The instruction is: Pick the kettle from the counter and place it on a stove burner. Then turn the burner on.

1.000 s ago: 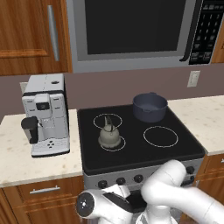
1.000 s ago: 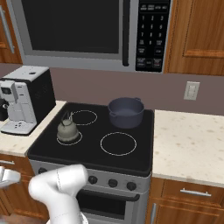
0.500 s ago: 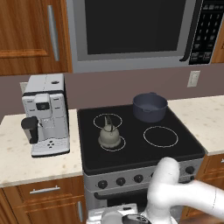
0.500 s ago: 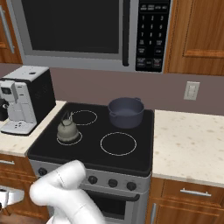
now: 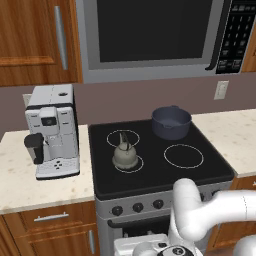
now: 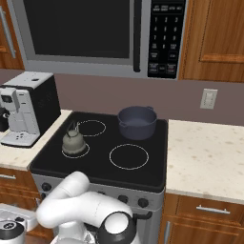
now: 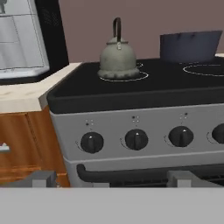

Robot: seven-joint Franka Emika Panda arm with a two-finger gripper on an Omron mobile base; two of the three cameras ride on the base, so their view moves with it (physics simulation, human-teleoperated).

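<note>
The gripper stands wide open and holds nothing. In the hand view its two tips rise far apart at the bottom, level with the stove's front panel. Four knobs show in a row ahead of it, the rightmost cut off by the picture's edge. The space between the tips is in line with the two leftmost ones. Above, the kettle stands upright on the stove burner, a thin white ring at the near left of the black glass. The dark pot is farther back to the right.

In the left base view the kettle sits on that near-left ring, off the counter, where the coffee machine stands. The pot is at the far right of the cooktop.

The right base view shows the same: the kettle on its ring and the pot behind the larger ring.

The placing looks done, so the step in hand is turning the burner on. Next the open jaws should move straight in around one knob, close on it and twist. Which knob governs the near-left ring cannot be told; the tiny marks above each are too small to read.
</note>
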